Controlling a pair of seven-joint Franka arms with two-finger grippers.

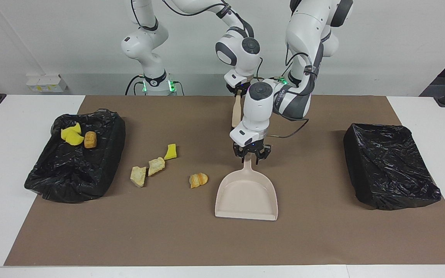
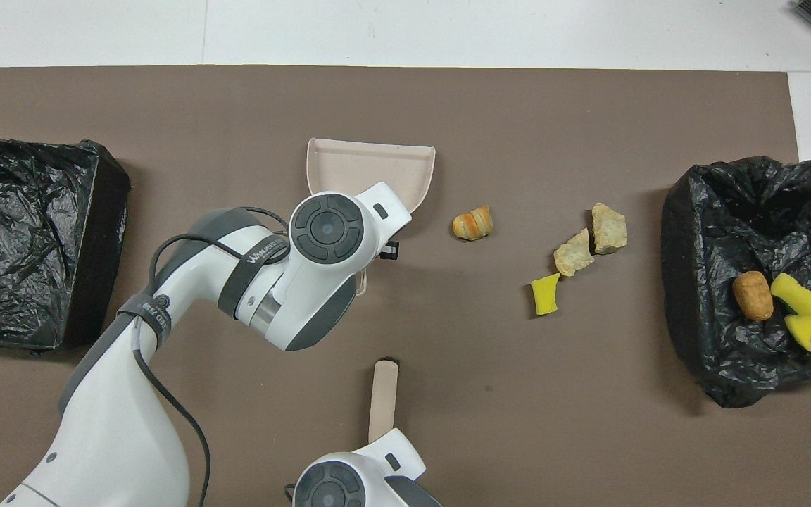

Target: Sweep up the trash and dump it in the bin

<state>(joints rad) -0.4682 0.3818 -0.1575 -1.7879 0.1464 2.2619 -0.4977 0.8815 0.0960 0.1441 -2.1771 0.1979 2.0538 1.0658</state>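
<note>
The left gripper point(image 1: 252, 158) is closing on the dustpan point(image 1: 247, 197) handle and the right gripper point(image 1: 239, 89) clamps the brush point(image 1: 236, 112) at its 12 o'clock, likely to sweep the bread-like scrap point(image 1: 198, 180) at its 9 o'clock.

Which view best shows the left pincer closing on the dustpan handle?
The facing view: the left pincer sits on the dustpan handle, in plain sight. In the overhead view the arm's wrist covers the handle; only the dustpan's pan shows.
</note>
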